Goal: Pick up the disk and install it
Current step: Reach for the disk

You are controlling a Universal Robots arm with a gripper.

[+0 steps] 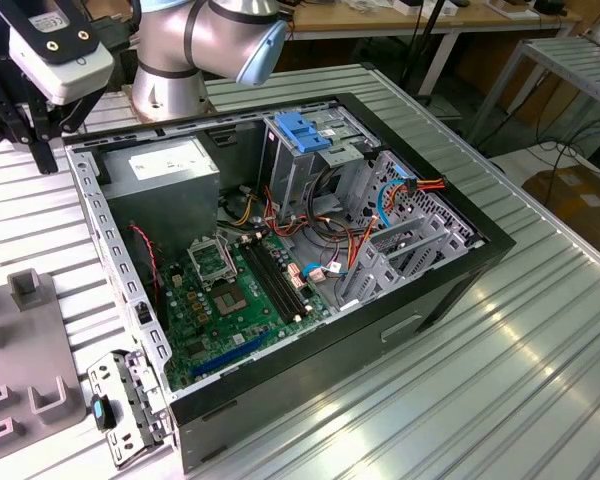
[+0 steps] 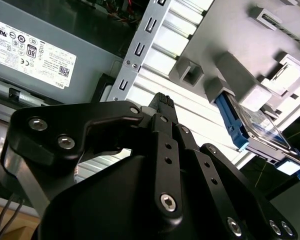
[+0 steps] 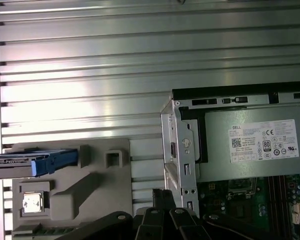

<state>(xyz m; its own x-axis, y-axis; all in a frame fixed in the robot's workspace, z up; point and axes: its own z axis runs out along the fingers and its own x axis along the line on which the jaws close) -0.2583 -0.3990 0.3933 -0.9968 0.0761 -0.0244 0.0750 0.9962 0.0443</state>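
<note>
The disk (image 2: pixel 255 125) stands on edge in a slot of a grey fixture (image 2: pixel 230 75), its blue carrier frame along the rim; in the first wrist view the disk (image 3: pixel 35 161) shows edge-on on the same fixture (image 3: pixel 90 185). My gripper (image 2: pixel 162 102) hangs above the ribbed table between the fixture and the open computer case (image 1: pixel 310 250), apart from the disk. Its black fingertips (image 3: pixel 162 196) sit together with nothing between them. In the exterior view the gripper (image 1: pixel 42 150) is at the far left, beside the case's corner.
The grey power-supply box (image 1: pixel 165 170) with a white sticker sits in the case's far left corner in the exterior view. A metal cage with a blue latch (image 1: pixel 305 130) stands deeper inside, past the green motherboard (image 1: pixel 240 290) and cables. A loose metal bracket (image 1: pixel 125 400) lies by the case front.
</note>
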